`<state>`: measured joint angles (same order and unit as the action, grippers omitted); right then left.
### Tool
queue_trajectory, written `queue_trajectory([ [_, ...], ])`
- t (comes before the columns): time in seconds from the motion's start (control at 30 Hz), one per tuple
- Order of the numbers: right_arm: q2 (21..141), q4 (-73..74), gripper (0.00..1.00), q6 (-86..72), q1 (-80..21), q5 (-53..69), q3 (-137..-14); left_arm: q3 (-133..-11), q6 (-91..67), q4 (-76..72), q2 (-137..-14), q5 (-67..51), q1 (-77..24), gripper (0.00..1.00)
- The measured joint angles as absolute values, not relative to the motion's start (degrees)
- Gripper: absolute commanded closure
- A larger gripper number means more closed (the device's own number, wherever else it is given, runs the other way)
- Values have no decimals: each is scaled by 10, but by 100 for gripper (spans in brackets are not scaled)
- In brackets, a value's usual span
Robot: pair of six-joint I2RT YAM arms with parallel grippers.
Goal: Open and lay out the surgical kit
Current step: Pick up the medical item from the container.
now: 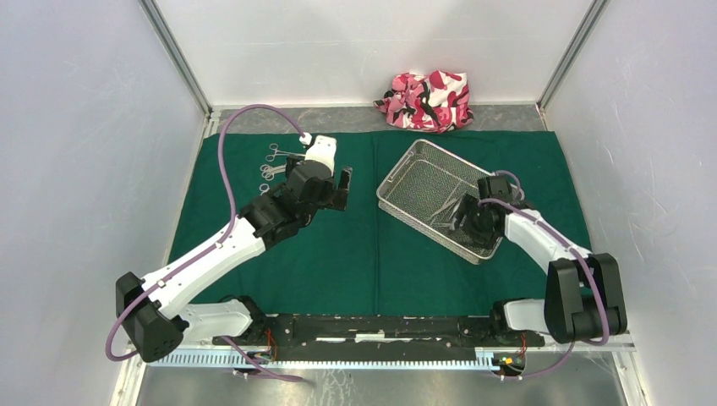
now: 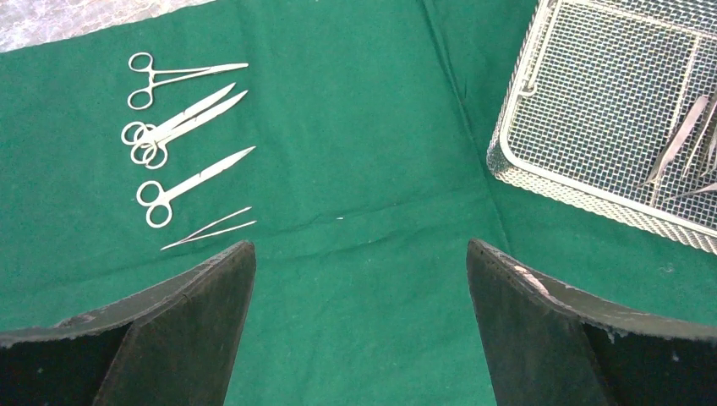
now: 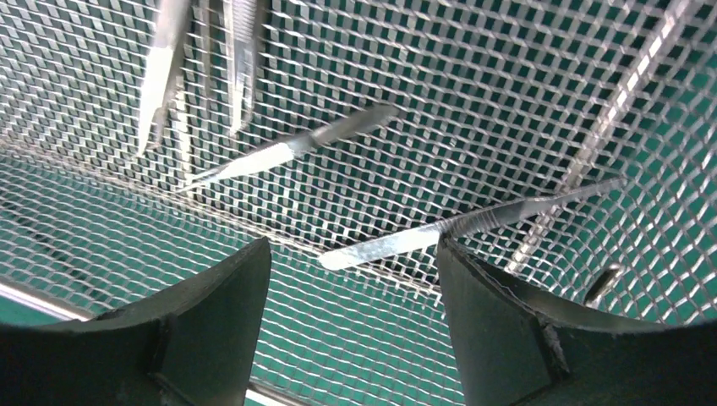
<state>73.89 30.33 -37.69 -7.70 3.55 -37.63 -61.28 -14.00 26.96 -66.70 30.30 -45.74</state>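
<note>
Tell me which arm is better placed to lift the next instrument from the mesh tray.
Right. The right arm has open jaws at the mesh tray, over a slim steel instrument; the left arm is over green cloth.

A crumpled pink, white and black camouflage cloth bundle (image 1: 427,100) sits at the far edge of the table, a little right of centre, close to the white back wall (image 1: 372,42). A strip of mottled grey tabletop (image 1: 338,118) shows beside it. Two slanted metal corner posts (image 1: 176,52) frame the enclosure.
</note>
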Motion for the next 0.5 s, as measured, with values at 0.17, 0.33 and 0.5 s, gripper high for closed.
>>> queue_trajectory([
  [0.17, 776, 293, 23, -362, -90, 34, -442, -608, -140, 270, -668, 304, -457, 0],
  [0.33, 799, 291, 23, -344, -95, 15, -508, -608, -140, 270, -670, 303, -457, 0],
  [0.5, 878, 294, 24, -342, -97, -6, -575, -608, -140, 270, -672, 303, -457, 0],
])
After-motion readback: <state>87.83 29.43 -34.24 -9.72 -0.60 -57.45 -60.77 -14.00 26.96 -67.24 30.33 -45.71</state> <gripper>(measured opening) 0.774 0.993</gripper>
